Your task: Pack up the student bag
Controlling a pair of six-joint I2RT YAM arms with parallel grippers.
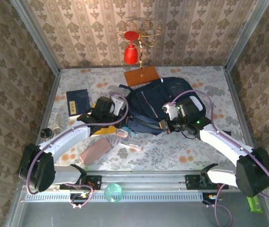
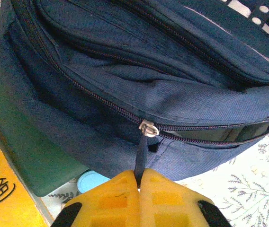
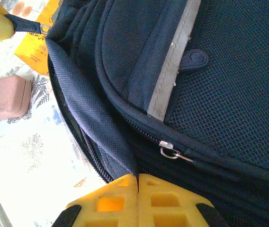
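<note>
Bottom centre, the left claw (image 2: 139,183) is closed on the zip pull (image 2: 141,153) of the bag (image 2: 182,99); the right claw (image 3: 138,183) pinches its fabric edge.

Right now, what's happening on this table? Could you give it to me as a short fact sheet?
Bag: dark blue backpack, lying on the table, zip partly open
Left fingers: shut on the zip pull
Right fingers: shut on the bag's cloth edge beside the opening
Nearby: pink case, small blue book
</note>
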